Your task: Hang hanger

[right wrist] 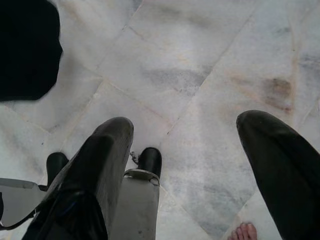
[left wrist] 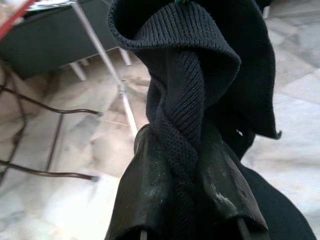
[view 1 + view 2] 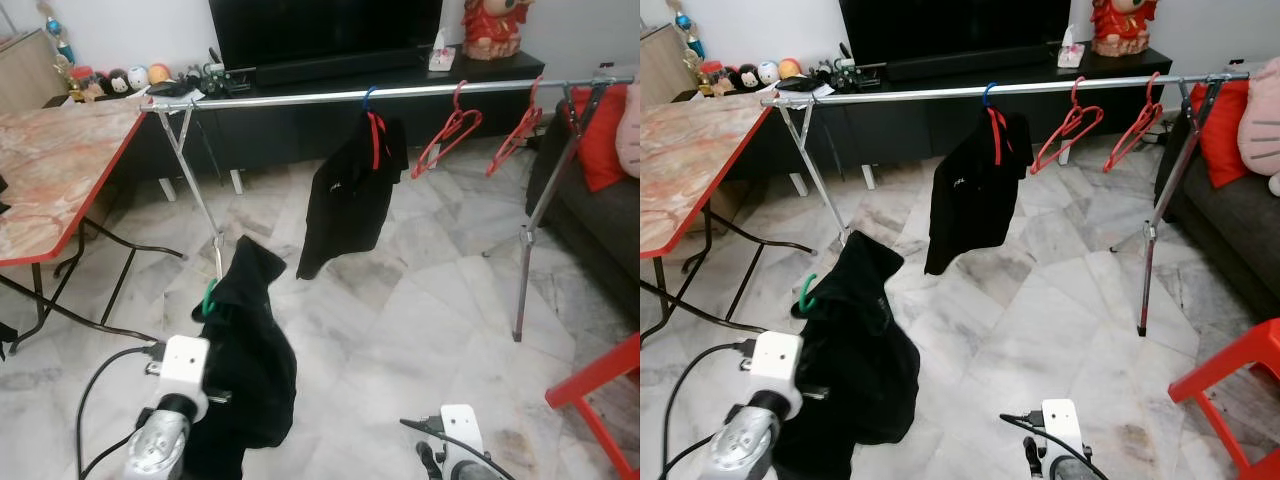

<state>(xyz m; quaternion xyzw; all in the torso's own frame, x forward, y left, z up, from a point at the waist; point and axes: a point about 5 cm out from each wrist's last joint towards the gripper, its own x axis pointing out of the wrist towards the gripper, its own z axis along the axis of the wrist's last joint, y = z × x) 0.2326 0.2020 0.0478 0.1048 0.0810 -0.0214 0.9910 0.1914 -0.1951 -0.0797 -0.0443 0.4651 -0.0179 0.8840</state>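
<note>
Hanging is unfinished: our left gripper (image 2: 187,200) clamps a black knit garment (image 3: 245,350) on its green hanger (image 3: 209,297), low and well short of the clothes rail (image 3: 400,92). Our right gripper (image 1: 200,165) idles, fingers spread.

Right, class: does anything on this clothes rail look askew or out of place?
Yes. The two empty red hangers and hang tilted rather than level, and the black garment on the rail droops lopsidedly to one side.
</note>
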